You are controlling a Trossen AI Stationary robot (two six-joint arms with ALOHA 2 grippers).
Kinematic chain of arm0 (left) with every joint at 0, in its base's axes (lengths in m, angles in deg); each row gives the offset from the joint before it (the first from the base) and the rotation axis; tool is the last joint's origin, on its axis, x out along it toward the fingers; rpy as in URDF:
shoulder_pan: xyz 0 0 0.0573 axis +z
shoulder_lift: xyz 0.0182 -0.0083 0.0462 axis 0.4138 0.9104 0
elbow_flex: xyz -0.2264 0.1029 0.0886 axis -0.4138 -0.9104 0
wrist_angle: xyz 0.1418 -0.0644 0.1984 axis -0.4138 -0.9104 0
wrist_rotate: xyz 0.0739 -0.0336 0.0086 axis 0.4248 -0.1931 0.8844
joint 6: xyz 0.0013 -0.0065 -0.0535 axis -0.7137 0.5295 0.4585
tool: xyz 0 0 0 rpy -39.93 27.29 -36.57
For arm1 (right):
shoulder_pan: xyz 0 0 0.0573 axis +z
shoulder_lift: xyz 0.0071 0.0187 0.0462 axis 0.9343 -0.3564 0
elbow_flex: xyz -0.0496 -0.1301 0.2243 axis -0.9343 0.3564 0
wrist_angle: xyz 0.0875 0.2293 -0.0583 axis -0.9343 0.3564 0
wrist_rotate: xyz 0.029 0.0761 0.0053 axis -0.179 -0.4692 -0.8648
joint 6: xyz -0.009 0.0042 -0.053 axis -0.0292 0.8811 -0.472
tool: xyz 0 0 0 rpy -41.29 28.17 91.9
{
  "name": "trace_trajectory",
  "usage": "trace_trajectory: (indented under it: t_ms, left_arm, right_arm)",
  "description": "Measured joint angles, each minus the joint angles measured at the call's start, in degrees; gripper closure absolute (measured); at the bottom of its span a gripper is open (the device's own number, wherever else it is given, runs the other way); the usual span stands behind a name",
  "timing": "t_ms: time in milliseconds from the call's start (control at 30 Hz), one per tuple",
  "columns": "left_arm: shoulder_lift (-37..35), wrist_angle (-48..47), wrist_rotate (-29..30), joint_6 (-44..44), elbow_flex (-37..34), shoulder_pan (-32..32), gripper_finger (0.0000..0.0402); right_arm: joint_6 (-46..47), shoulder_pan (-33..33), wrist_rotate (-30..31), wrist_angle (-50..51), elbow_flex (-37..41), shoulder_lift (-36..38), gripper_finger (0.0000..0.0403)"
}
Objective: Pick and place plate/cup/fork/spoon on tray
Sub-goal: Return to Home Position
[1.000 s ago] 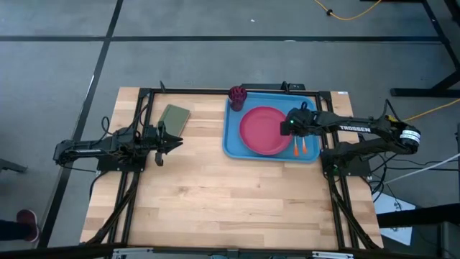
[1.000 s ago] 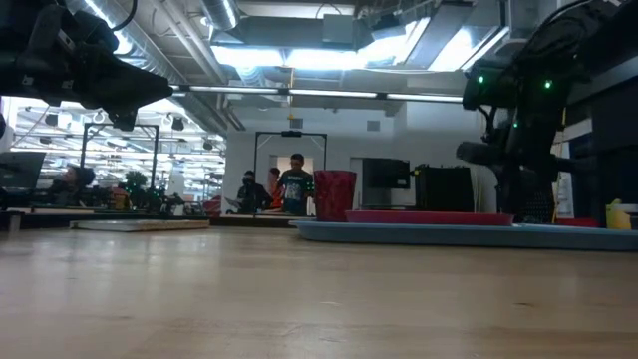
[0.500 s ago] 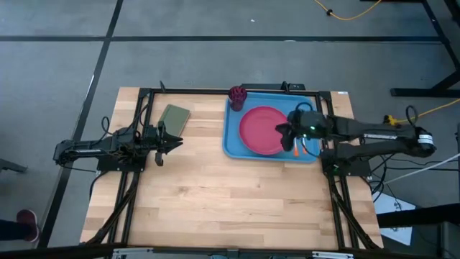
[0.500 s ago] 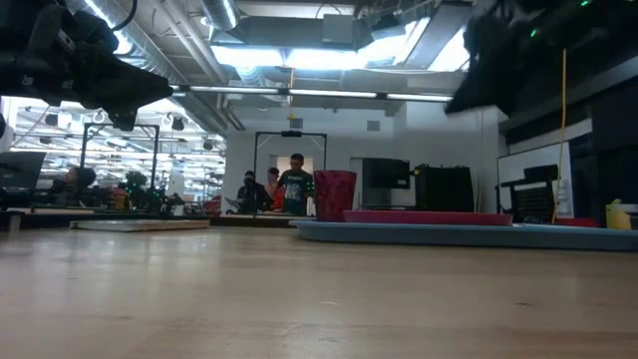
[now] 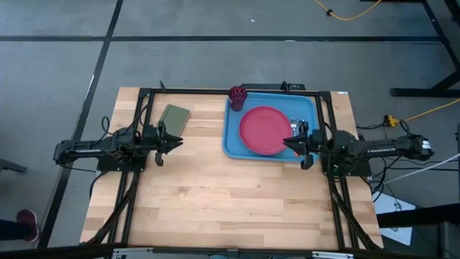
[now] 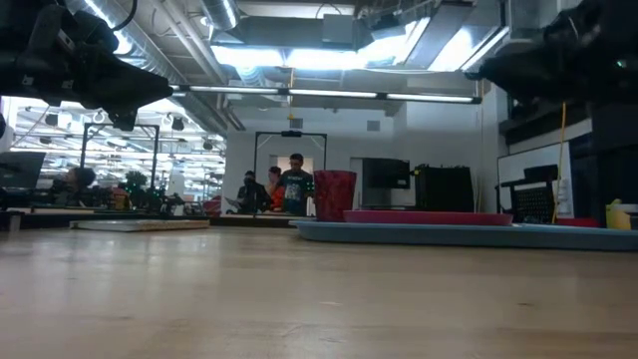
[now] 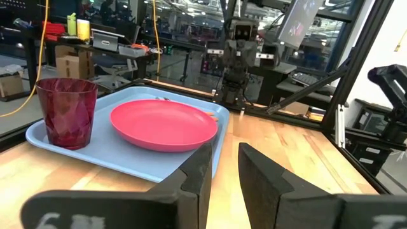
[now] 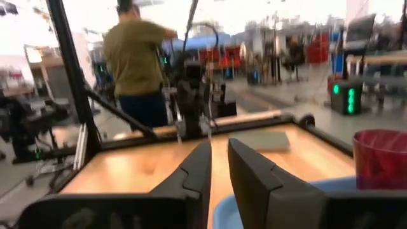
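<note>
The light-blue tray [image 5: 231, 137] lies at the table's far right. The pink-red plate [image 5: 263, 130] lies flat in its middle, and the red-magenta cup [image 5: 238, 94] stands upright in its far left corner. The fork and spoon lie on the tray's right part, mostly hidden under my right gripper; only a silver end [image 5: 297, 124] shows. My right gripper [image 5: 289, 142] is slightly open and empty, held level above the tray's right near part. My left gripper [image 5: 178, 140] is slightly open and empty at the table's left, pointing toward the tray [image 7: 121, 162].
An olive-green pad [image 5: 174, 117] lies flat at the far left, beside my left gripper. The wood table is bare in its middle and near half [image 5: 230, 201]. Black frame rails run along the table's edges. People stand in the room beyond the table [image 6: 295, 185].
My right gripper has risen above the tray's right part. It has tipped from pointing down to lying level, and the arm has folded back. The plate, the cup and the tray have stayed where they were.
</note>
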Motion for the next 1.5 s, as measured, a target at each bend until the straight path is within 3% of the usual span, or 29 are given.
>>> trace_trajectory:
  t_ms: [533, 800, 933, 1067, 1167, 1300, 1500]
  left_arm:
    - [0.01, 0.0, 0.0, 0.0, 0.02, 0.01, 0.0331]
    - [0.01, 0.0, 0.0, 0.0, 0.02, 0.01, 0.0331]
    - [0.01, 0.0, 0.0, 0.0, 0.02, 0.01, 0.0331]
    - [0.01, 0.0, 0.0, 0.0, 0.02, 0.01, 0.0331]
    - [0.01, 0.0, 0.0, 0.0, 0.02, -0.01, 0.0331]
    - [0.01, 0.0, 0.0, 0.0, 0.02, 0.01, 0.0331]
    - [0.01, 0.0, 0.0, 0.0, 0.02, 0.01, 0.0331]
  right_arm:
    - [-0.2, 3.41, 9.11, 15.25, 0.08, 8.77, 0.0343]
    - [-3.56, 3.41, -0.7, 16.33, 0.08, 14.22, 0.0343]
    - [-7.49, 3.41, 0.25, 19.68, 0.08, 17.1, 0.0343]
    - [-0.36, 4.13, 2.49, 28.12, 0.1, 21.12, 0.0343]
    - [1.3, 4.16, 3.38, 28.75, 0.04, 22.95, 0.0343]
    - [-4.59, 4.3, 1.39, 29.15, 0.04, 23.67, 0.0343]
    - [-4.64, 4.3, -1.46, 29.55, 0.06, 23.68, 0.0343]
